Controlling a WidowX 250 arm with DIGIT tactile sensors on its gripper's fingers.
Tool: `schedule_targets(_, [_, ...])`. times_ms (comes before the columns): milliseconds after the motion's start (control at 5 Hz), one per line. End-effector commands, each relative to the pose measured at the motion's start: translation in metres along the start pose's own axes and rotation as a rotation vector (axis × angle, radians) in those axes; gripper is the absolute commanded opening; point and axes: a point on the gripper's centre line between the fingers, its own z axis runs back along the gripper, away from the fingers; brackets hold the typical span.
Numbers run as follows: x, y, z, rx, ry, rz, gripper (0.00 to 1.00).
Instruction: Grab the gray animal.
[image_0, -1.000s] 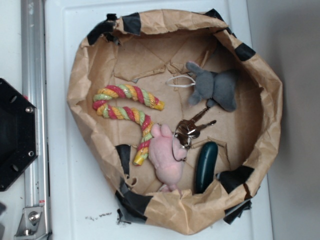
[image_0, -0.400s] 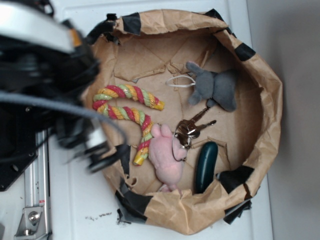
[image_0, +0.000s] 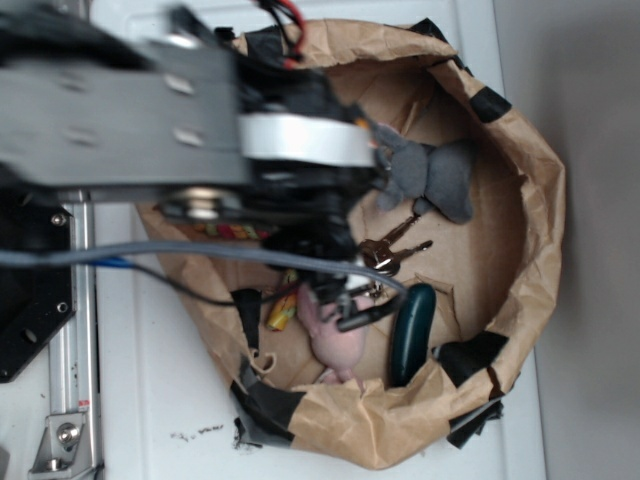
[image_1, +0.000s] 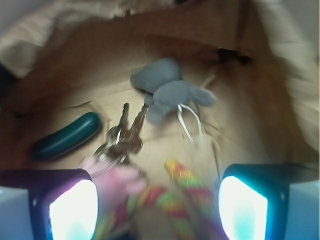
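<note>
Looking out from the wrist camera, the gripper (image_1: 157, 202) hung with its jaws apart and empty, blurred, above the striped rope toy (image_1: 172, 200) and the pink plush animal (image_1: 112, 180), presumably so the gap could straddle a toy. Beyond the rope lay the bunch of keys (image_1: 122, 137), with a dark green oblong piece (image_1: 65, 136) to their left. Farther still, just past the keys, the gray animal (image_1: 167, 92) rested untouched on the floor of the brown paper bowl (image_0: 545, 210), its white string loop (image_1: 190, 122) trailing toward the rope.
</note>
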Motion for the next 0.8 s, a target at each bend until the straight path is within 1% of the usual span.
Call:
schedule_targets(0, [0.045, 0.000, -0.035, 0.078, -0.083, -0.276, 1.00])
schedule_targets(200, [0.054, 0.012, -0.043, 0.115, -0.067, -0.287, 1.00])
schedule_targets(400, [0.051, 0.024, -0.077, 0.135, -0.002, -0.270, 0.78])
schedule_targets(600, [0.048, 0.026, -0.094, 0.144, 0.042, -0.208, 0.00])
